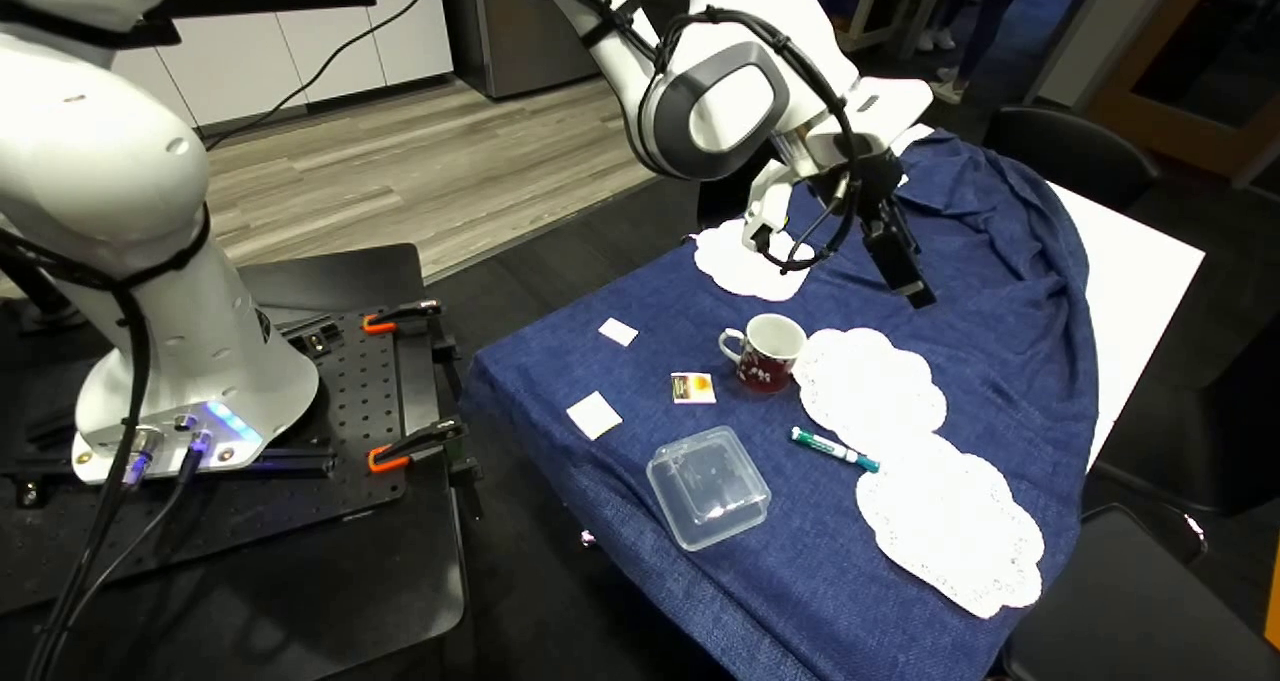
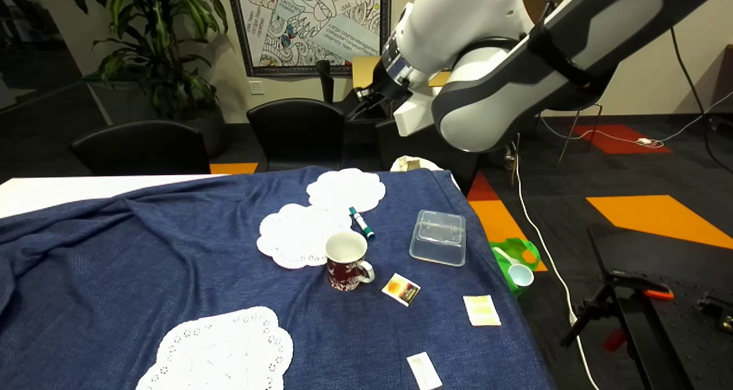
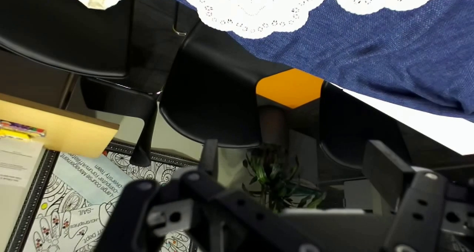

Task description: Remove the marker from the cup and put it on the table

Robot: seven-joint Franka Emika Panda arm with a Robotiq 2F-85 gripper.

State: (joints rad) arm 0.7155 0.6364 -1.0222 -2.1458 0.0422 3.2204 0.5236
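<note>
The marker (image 1: 835, 449), green with a white label, lies flat on the blue-draped table (image 1: 780, 581). One end is at the edge of a white doily; it also shows in an exterior view (image 2: 361, 224). The cup (image 1: 768, 366), dark red and white with a white inside, stands upright near the marker; it also shows in an exterior view (image 2: 345, 270). Nothing sticks out of it. My gripper (image 3: 294, 155) is open and empty, high above the table and away from cup and marker. The wrist view shows neither cup nor marker, only part of the table (image 3: 370, 41).
A clear plastic container (image 1: 708, 486) sits near the marker. A tea packet (image 2: 401, 290) and two paper squares (image 2: 481, 310) lie near the cup. White doilies (image 1: 870, 381) lie on the cloth. Black chairs (image 2: 295, 132) stand along the table's side.
</note>
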